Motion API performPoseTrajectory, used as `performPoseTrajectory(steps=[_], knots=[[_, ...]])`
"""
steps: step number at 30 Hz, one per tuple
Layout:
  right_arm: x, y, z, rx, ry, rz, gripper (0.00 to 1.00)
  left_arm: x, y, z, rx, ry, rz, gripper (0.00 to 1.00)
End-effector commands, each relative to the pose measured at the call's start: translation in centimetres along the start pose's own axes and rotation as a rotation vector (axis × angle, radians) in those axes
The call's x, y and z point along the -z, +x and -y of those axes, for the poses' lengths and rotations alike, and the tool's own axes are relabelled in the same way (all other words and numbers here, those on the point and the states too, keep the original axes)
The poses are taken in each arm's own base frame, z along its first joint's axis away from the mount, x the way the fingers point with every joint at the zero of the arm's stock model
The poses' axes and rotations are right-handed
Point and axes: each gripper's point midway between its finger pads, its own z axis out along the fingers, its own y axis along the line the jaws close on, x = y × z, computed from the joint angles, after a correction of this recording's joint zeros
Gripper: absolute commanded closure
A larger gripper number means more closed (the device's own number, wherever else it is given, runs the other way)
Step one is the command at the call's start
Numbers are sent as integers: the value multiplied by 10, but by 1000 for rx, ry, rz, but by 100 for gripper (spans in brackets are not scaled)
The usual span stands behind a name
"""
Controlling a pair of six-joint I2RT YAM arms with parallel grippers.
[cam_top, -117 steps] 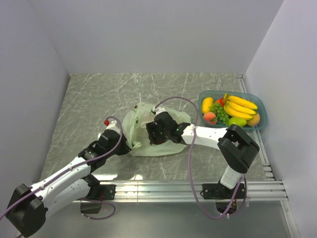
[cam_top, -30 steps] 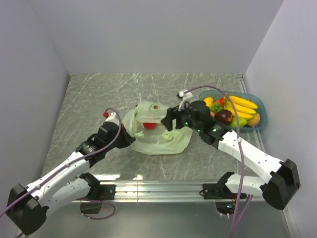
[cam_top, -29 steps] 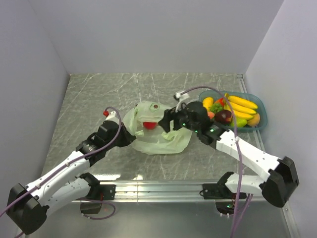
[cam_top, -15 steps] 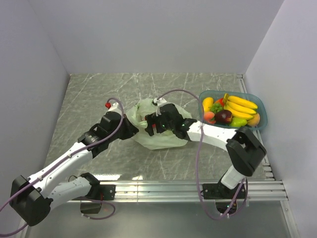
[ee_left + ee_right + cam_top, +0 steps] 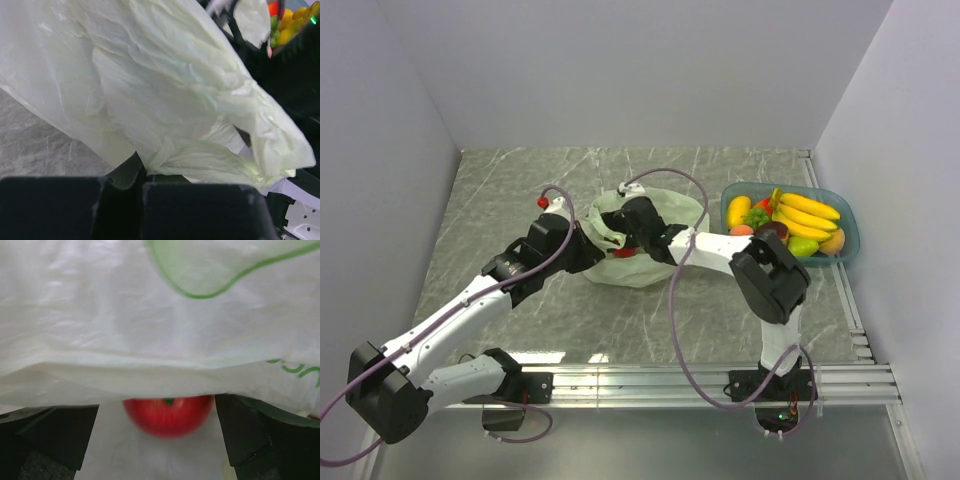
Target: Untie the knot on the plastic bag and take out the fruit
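Note:
The pale green plastic bag (image 5: 655,225) lies open mid-table; no knot shows. My left gripper (image 5: 587,247) is shut on a fold of the bag's left edge, seen bunched in its jaws in the left wrist view (image 5: 141,175). My right gripper (image 5: 625,238) reaches into the bag's mouth. In the right wrist view it (image 5: 160,437) is open, with the red apple (image 5: 167,415) lying between its fingers (image 5: 50,435) under the bag film (image 5: 150,330). The apple (image 5: 623,253) shows red through the bag. Bananas (image 5: 806,212), grapes (image 5: 757,217) and the dark purple fruit (image 5: 773,232) lie in the blue tray (image 5: 731,195).
The tray stands at the right, against the right wall, and also holds a yellow mango (image 5: 738,210) and a peach (image 5: 834,240). White walls close the back and both sides. A metal rail (image 5: 700,380) runs along the near edge.
My right gripper has moved left from beside the tray into the bag's mouth, around the apple. My left gripper has pulled the bag's edge slightly up and away.

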Motion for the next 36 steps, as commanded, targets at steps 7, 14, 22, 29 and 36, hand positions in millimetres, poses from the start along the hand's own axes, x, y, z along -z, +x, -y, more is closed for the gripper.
performPoseTrajectory(steps=[7, 14, 22, 29, 36], knots=[[-43, -18, -5, -42, 13, 55, 15, 3, 4, 8, 14, 29, -26, 99], [-20, -16, -8, -11, -38, 76, 85, 6, 10, -8, 19, -8, -14, 99], [41, -38, -24, 22, -168, 130, 100, 0, 19, -37, 10, -87, 13, 99], [100, -39, -39, 31, -282, 126, 100, -5, 21, -48, 2, -107, 42, 99], [178, -85, -8, 84, -175, 272, 100, -6, 26, -68, -18, -150, 67, 99]])
